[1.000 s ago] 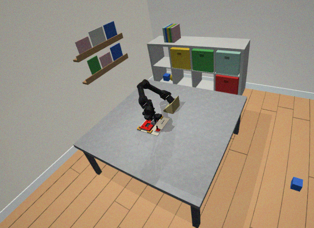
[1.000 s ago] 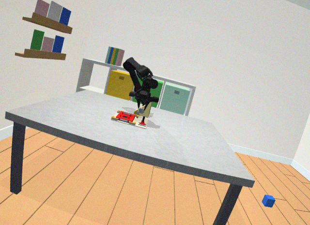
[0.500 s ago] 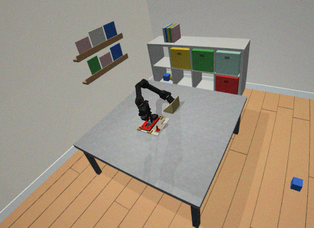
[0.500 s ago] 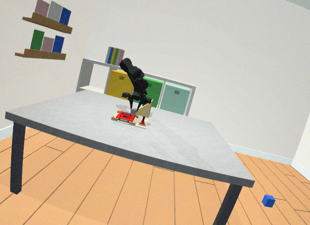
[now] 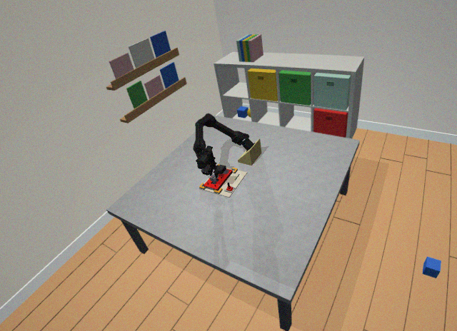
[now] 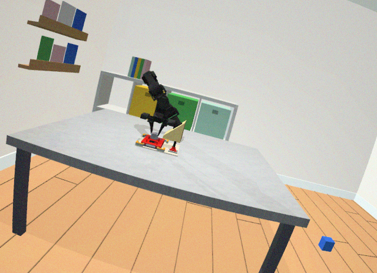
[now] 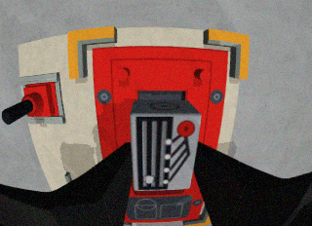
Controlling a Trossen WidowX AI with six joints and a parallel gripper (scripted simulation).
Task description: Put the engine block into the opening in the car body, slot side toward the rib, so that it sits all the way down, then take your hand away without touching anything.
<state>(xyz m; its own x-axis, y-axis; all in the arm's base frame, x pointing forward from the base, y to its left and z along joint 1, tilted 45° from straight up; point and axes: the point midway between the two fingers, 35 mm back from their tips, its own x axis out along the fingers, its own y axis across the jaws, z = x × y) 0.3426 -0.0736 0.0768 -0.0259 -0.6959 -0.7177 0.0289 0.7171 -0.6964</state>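
We hold the engine block over the car body, ready to lower it.

From the top, our gripper (image 5: 218, 171) hangs above the red car body (image 5: 213, 182); a tan wedge (image 5: 251, 153) stands behind. From the side, the block (image 6: 154, 135) sits just above the body. At the wrist, half-closed fingers pinch the engine block (image 7: 162, 143) over the opening (image 7: 162, 95); a lever (image 7: 19, 111) stays left.

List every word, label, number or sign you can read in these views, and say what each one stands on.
No readable text in any view.
Engine block, held in the gripper: only stripes, white dots and a red disc.
Red car body: no lettering.
Storage bins: small dark patches, too blurred to read.
Books: plain covers.
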